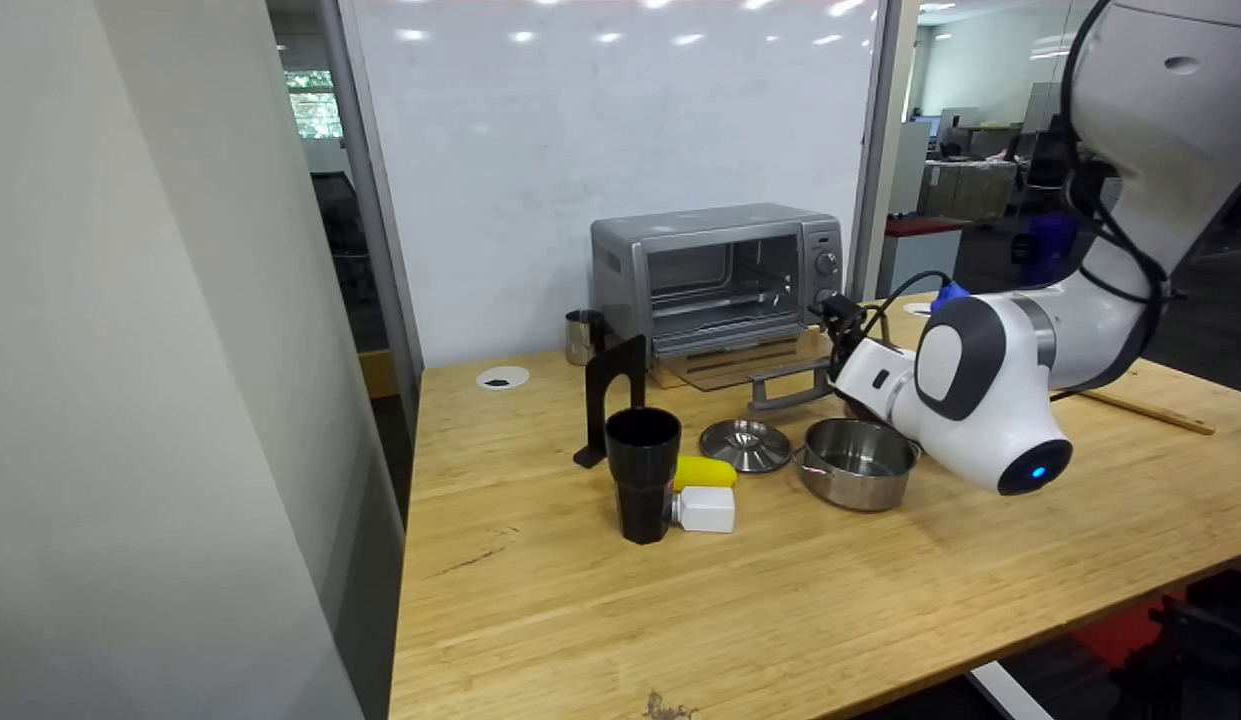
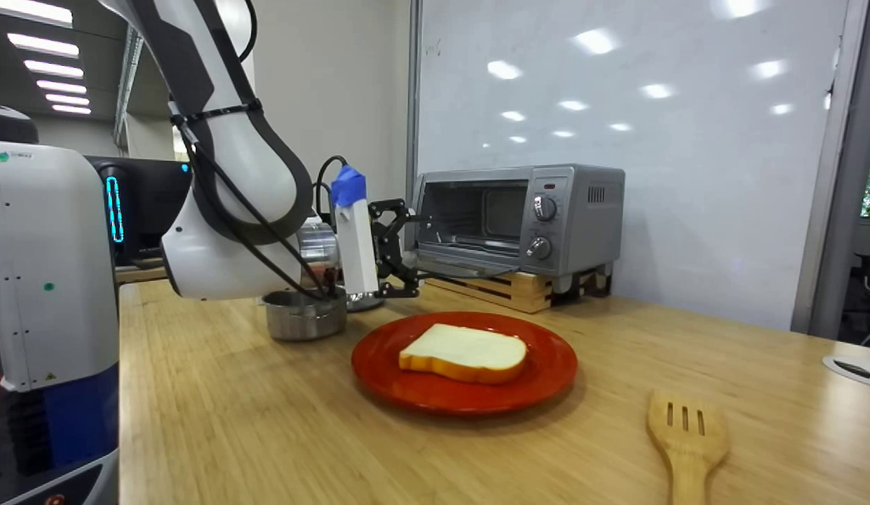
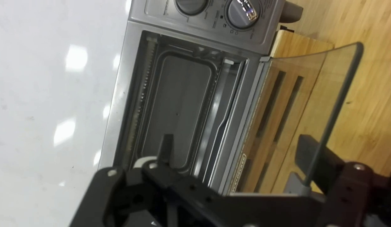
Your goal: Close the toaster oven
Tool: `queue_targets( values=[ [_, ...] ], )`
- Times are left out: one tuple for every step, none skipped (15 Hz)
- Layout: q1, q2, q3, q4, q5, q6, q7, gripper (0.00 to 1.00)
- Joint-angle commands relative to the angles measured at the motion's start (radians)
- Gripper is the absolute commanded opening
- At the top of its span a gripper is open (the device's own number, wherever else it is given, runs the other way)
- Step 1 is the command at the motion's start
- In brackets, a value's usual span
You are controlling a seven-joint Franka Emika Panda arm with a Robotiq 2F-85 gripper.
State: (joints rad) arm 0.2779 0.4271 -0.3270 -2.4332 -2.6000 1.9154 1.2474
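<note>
As seen in the wrist view, had the end effector point(image 3: 235, 140) spread wide at the lowered glass door point(image 3: 308, 94), with a fingertip point(image 3: 305, 145) showing through it; found the toaster oven point(image 2: 536, 228) just ahead, on a slatted wooden stand point(image 2: 522, 291) on the tabletop point(image 2: 231, 393).

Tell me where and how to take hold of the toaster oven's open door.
Best taken, I'd judge, mid-length by the grey bar handle, coming from the front and closing across it. The glass door is lowered open, its free edge pointing out from the toaster oven, and the handle stands off that edge, with a gap behind it that should leave gripping room.
</note>
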Motion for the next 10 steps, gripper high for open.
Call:
queue_targets(
  values=[
    [0.104, -0.026, -0.116, -0.011, 0.0, -0.042, 0.06, 1.0],
    [0.129, -0.028, -0.143, -0.019, 0.0, -0.044, 0.079, 1.0],
    [0.157, -0.026, -0.173, -0.026, 0.0, -0.049, 0.097, 1.0],
    [0.183, -0.025, -0.205, -0.032, 0.0, -0.058, 0.116, 1.0],
    [0.207, -0.021, -0.235, -0.033, 0.0, -0.07, 0.135, 1.0],
    [0.229, -0.019, -0.265, -0.034, 0.0, -0.08, 0.153, 1.0],
    [0.25, -0.014, -0.295, -0.035, 0.0, -0.086, 0.174, 1.0],
    [0.273, -0.006, -0.326, -0.034, 0.0, -0.094, 0.196, 1.0],
    [0.29, -0.004, -0.353, -0.032, 0.0, -0.093, 0.212, 1.0],
    [0.309, 0.001, -0.38, -0.028, 0.0, -0.093, 0.23, 1.0]
  ],
)
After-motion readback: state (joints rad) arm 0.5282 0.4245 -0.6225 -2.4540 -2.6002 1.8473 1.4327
